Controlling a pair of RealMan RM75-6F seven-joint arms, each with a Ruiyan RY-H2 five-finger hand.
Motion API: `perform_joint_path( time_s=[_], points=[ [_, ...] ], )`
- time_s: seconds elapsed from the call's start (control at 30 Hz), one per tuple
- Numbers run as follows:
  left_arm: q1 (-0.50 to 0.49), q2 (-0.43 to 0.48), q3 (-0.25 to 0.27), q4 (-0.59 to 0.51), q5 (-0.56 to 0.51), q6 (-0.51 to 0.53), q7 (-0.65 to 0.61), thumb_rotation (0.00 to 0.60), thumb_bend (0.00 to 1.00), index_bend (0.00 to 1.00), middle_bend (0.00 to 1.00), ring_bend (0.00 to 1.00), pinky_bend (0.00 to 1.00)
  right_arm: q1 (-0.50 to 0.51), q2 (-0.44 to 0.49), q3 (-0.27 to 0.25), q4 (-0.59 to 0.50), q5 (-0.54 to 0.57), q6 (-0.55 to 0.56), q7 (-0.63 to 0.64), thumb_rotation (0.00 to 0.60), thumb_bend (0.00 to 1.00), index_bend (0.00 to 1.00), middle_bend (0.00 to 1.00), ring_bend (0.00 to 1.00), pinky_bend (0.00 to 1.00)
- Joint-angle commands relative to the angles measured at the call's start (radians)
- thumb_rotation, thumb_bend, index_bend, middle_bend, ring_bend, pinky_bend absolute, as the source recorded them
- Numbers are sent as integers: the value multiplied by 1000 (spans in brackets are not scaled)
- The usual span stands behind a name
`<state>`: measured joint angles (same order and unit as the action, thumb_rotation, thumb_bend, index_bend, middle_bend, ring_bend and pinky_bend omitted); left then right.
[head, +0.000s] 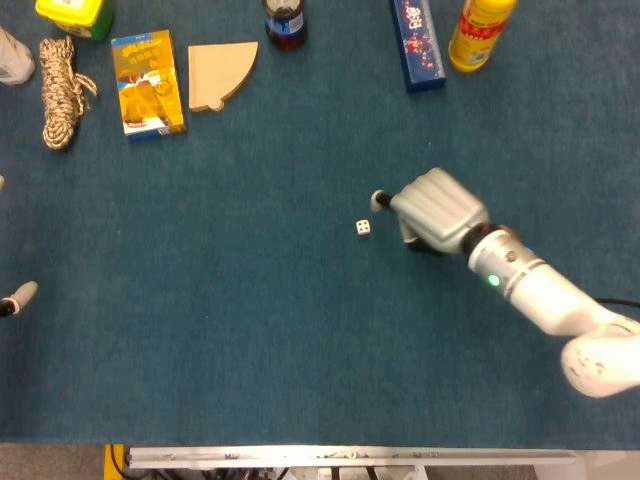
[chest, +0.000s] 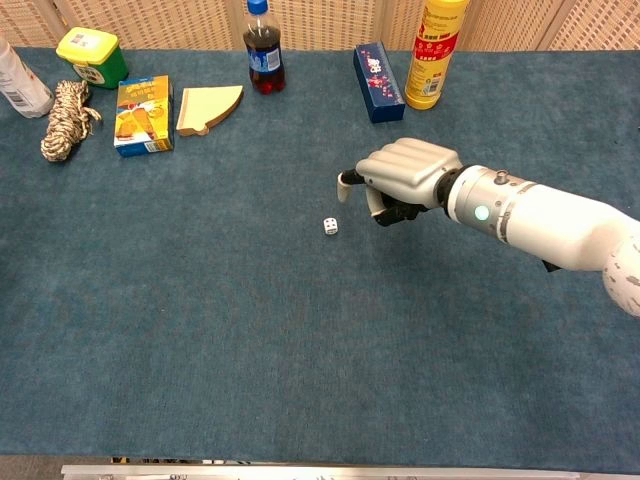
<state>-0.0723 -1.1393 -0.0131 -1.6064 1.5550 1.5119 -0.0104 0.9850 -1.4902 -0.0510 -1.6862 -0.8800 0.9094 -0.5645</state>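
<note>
My right hand (head: 432, 207) hovers over the table (head: 250, 330), fingers curled in, gripping nothing. Die (head: 362, 228) lies on the cloth just off my fingertips, to their left and slightly nearer my body; a cube, no long axis. Left hand (head: 15, 298) far off at table edge, state unclear. Right is nearer.

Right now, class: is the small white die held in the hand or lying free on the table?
Free: the die lies on the table, apart from the right hand.

Head view looks straight down; chest view slants forward, sharing the table (chest: 200, 330).
</note>
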Motion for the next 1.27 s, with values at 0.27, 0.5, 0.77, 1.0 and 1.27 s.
perform_joint_path(
  time_s=[0.27, 0.5, 0.77, 1.0, 1.27],
  points=[
    [2, 0, -8, 29, -16, 2, -24, 600, 24, 63, 102, 45, 0, -230, 145, -82, -130, -142, 314, 11, 467, 609, 261, 899, 957, 980],
    [-1, -1, -10, 51, -25, -8, -27, 600, 24, 63, 102, 46, 0, -407, 220, -119, -161, -207, 507, 70, 465, 469, 225, 638, 657, 644],
    [1, -2, -7, 51, -28, -10, -12, 600, 24, 63, 102, 46, 0, -587, 255, -140, -106, -305, 682, 140, 464, 453, 190, 436, 407, 438],
    [13, -7, -2, 47, -29, 3, 6, 600, 24, 63, 102, 46, 0, -728, 253, -137, -53, -391, 811, 185, 465, 348, 189, 432, 403, 438],
    [20, -12, -1, 47, -26, 13, 8, 600, 24, 63, 102, 46, 0, -801, 272, -113, -48, -432, 811, 221, 460, 344, 189, 432, 403, 438]
  ],
)
